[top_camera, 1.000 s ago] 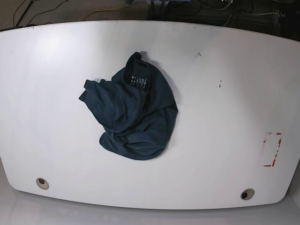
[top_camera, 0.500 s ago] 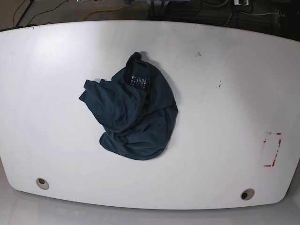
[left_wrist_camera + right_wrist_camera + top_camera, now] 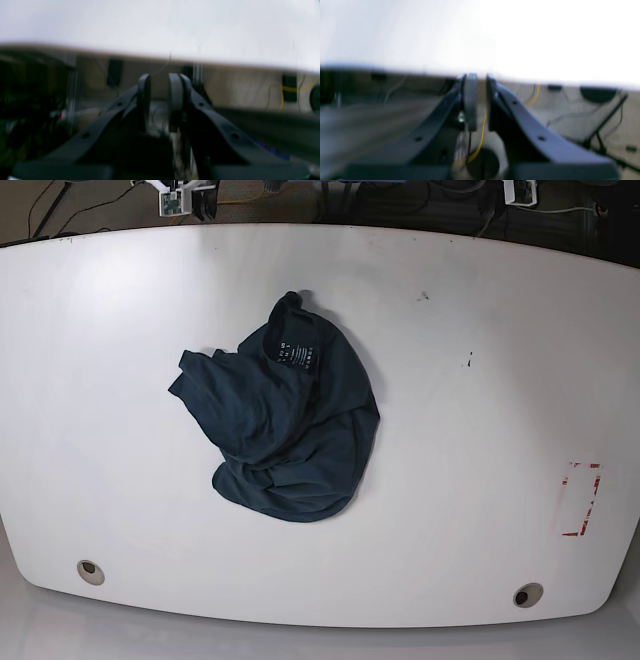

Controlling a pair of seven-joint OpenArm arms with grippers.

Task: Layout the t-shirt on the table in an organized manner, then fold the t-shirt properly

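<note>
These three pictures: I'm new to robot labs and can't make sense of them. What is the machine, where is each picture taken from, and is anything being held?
It is a robot with two arms. The base view looks down on a white table. On it lies a dark t-shirt, crumpled in a heap, not yet spread out. A red tape mark sits near one edge. The other two pictures come from cameras mounted on the wrists. Each looks along its own grasping part: the left end effector and the right end effector. Both show two dark fingers with a narrow gap and nothing between them. Both views are blurred and show the table edge ahead, with floor and cables below. The shirt appears in neither wrist view. Nothing is held.
</note>
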